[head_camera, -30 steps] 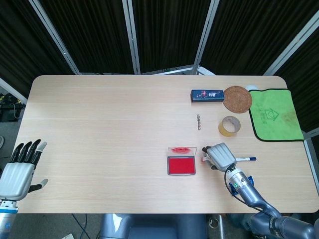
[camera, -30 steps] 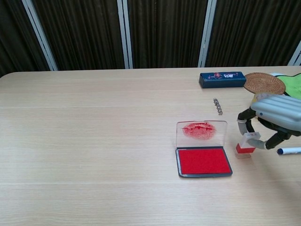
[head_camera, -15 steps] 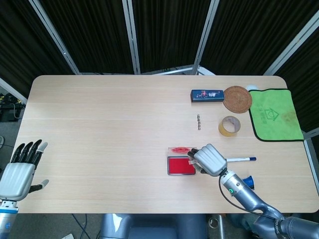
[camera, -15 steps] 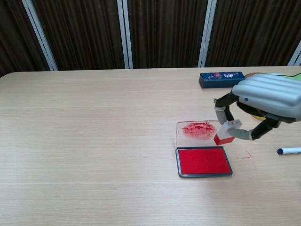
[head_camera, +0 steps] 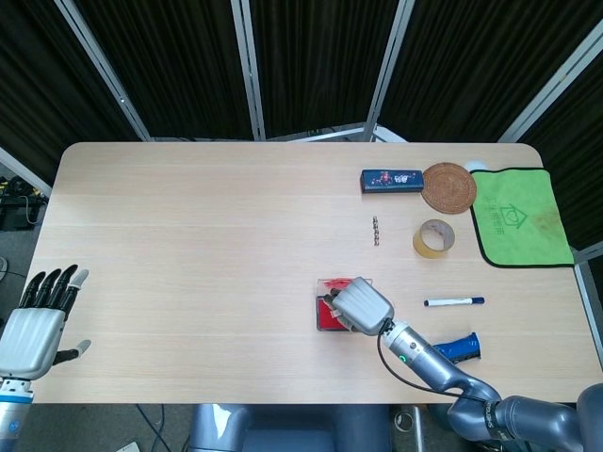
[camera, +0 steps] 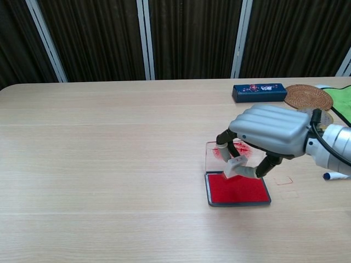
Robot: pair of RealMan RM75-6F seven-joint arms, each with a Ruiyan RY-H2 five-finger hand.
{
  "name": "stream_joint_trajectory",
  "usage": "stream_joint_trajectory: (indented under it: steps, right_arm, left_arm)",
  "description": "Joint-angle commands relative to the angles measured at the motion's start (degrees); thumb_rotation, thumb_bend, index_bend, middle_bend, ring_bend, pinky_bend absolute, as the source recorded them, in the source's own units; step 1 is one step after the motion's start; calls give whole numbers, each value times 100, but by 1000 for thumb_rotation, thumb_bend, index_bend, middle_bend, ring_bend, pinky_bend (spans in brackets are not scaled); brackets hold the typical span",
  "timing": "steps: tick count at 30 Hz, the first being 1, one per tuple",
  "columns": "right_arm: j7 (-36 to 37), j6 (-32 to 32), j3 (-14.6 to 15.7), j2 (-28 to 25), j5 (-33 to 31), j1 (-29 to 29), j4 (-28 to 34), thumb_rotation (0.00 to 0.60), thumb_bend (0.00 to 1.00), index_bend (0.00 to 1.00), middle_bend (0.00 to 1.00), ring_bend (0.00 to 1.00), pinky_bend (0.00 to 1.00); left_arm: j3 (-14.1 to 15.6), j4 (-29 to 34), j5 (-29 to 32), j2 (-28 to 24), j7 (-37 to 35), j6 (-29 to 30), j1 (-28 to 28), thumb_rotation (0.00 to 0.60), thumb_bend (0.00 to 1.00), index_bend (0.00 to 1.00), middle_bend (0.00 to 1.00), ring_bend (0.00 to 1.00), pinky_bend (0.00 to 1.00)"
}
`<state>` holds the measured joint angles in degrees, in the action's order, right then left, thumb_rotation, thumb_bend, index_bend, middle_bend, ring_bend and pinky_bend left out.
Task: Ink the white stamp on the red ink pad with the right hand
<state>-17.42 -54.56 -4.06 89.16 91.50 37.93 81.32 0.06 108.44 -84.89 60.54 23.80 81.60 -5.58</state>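
Observation:
The red ink pad (camera: 241,190) lies open near the table's front, its clear lid (camera: 211,155) folded back and smeared red. My right hand (camera: 269,133) hovers over it and pinches the white stamp (camera: 234,166), which sits tilted just above the pad's left part. In the head view the right hand (head_camera: 362,305) covers most of the ink pad (head_camera: 324,318), and the stamp is hidden there. My left hand (head_camera: 36,318) hangs off the table's front left corner, fingers spread and holding nothing.
A blue marker (head_camera: 454,301) and a blue object (head_camera: 458,347) lie right of the pad. Further back are a tape roll (head_camera: 435,238), a small chain (head_camera: 376,230), a dark blue box (head_camera: 391,179), a woven coaster (head_camera: 449,186) and a green cloth (head_camera: 518,217).
My right hand lifted the stamp off the table right of the pad and carried it left, over the pad's red surface. The left hand has not moved.

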Motion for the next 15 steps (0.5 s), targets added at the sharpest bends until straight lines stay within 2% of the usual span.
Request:
stream_joint_trajectory:
  steps: [1, 15]
  right_arm:
    - [22, 23, 1, 79, -83, 10, -96, 600, 375, 544, 563, 834, 1000]
    - [113, 75, 82, 323, -366, -26, -522, 600, 388, 549, 569, 834, 1000]
  left_arm:
    - [-1, -6, 11, 5, 8, -5, -3, 600, 0, 0, 0, 0, 0]
    - [6, 0, 22, 10, 11, -20, -24, 600, 0, 0, 0, 0, 0]
